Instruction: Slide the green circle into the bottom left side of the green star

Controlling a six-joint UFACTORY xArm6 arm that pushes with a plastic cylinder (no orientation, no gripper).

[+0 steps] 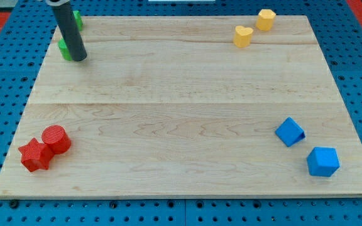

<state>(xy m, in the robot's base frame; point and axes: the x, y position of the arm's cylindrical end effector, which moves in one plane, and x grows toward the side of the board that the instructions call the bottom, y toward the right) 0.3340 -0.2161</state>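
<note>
Two green blocks sit at the board's top left corner, both largely hidden by my rod. One [64, 49] shows left of the rod's lower end. The other [78, 19] shows further up, to the rod's right. I cannot tell which is the circle and which the star. My tip [78, 58] rests on the board just right of the lower green block, touching or nearly touching it.
A red cylinder [56, 138] and a red star [35, 155] touch at the bottom left. A yellow heart [242, 36] and a yellow hexagon [265, 19] sit at the top right. Two blue blocks [290, 132] [322, 161] lie at the bottom right. The wooden board [181, 113] fills most of the view.
</note>
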